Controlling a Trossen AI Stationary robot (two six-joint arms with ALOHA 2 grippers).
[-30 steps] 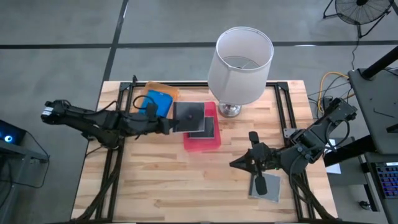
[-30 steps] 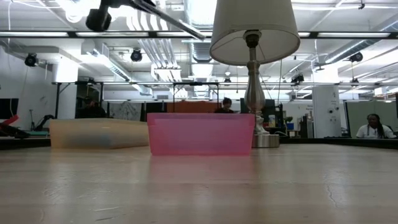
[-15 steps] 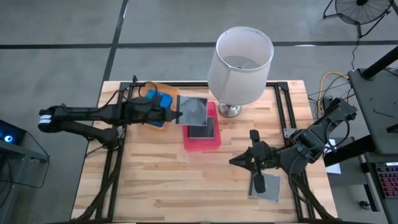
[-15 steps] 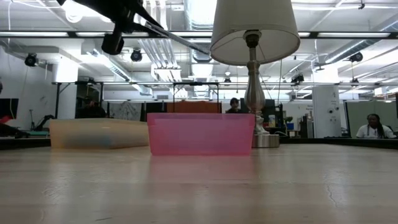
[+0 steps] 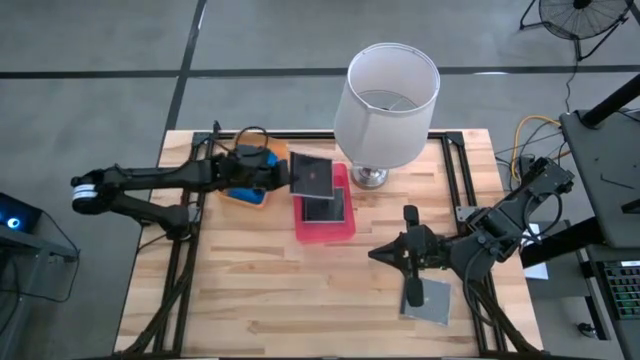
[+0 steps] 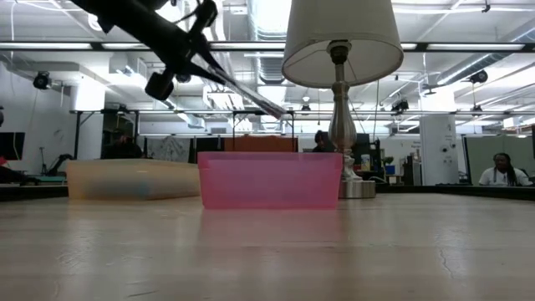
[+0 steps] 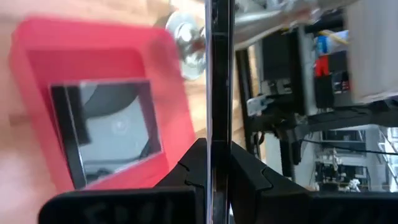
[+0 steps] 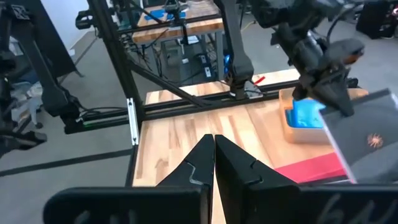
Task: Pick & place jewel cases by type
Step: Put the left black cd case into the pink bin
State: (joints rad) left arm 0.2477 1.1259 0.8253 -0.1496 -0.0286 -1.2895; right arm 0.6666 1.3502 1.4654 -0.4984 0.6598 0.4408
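Observation:
My left gripper [image 5: 287, 178] is shut on a dark grey jewel case [image 5: 313, 176], held over the far end of the pink tray [image 5: 342, 232]. A second grey case [image 5: 325, 210] lies flat in that tray. A blue case [image 5: 250, 190] lies in the orange tray [image 5: 262, 145] to its left. A third grey case [image 5: 430, 300] lies on the table near the front right. My right gripper [image 5: 378, 256] hangs shut beside that case, above the table, with nothing between its fingers. My left gripper pinches the grey case between its two fingers at the edge toward the table's left [image 7: 217, 134], one finger on each flat face. The fingers come from the table's left, slanting down. The case is lifted clear and tilted, its free end [image 6: 284, 114] lowest, above the pink tray.
A lamp with a white shade [image 5: 390, 95] stands on its metal base [image 5: 368, 178] just past the pink tray's far right corner, close to the held case. Black frame rails [image 5: 455, 170] run along the table's edges. Bare wood lies in the middle and near left.
My left gripper has swung toward the table's far edge and come down, still shut on the grey case. The case has turned with it and now slants more steeply, with its free end closer to the pink tray.

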